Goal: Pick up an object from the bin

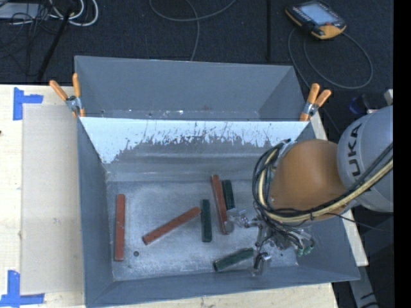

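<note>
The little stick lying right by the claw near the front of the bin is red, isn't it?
Not red. The camera view shows that the little stick lying right by the claw near the front of the bin is dark green.

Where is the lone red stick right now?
In the camera view, the lone red stick lies along the bin's left wall, left of the slanted red stick.

Gripper [262, 260] — beside dark green bar [232, 260]
</note>
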`<state>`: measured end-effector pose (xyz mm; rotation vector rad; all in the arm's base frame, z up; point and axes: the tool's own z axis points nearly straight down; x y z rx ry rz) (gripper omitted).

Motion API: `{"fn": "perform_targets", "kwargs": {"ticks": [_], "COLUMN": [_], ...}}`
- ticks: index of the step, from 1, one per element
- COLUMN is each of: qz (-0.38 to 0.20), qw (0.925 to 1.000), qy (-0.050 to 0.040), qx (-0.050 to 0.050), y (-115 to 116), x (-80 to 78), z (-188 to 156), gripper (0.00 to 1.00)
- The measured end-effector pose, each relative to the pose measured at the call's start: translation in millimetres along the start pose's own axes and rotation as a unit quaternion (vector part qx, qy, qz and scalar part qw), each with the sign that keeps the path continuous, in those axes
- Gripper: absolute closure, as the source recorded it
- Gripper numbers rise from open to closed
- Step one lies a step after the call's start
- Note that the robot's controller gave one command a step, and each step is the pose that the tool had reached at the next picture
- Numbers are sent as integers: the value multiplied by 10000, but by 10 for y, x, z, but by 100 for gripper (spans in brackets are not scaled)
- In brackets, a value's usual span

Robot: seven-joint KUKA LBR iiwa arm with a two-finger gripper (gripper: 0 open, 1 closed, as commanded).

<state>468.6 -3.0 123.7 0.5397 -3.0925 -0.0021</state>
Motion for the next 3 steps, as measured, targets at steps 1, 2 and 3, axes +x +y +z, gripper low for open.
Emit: {"fn": "perform_targets", "kwargs": {"ticks": [1, 2, 3], "qz": [-651, -1022, -1024], "qw": [9979, 9948, 9947], "qy": [-58, -18, -18], "qx": [27, 9, 9], "y": [-54, 39, 39], "x": [-31, -113, -113], "z": [409, 539, 539], "gripper": [0, 100, 100]}}
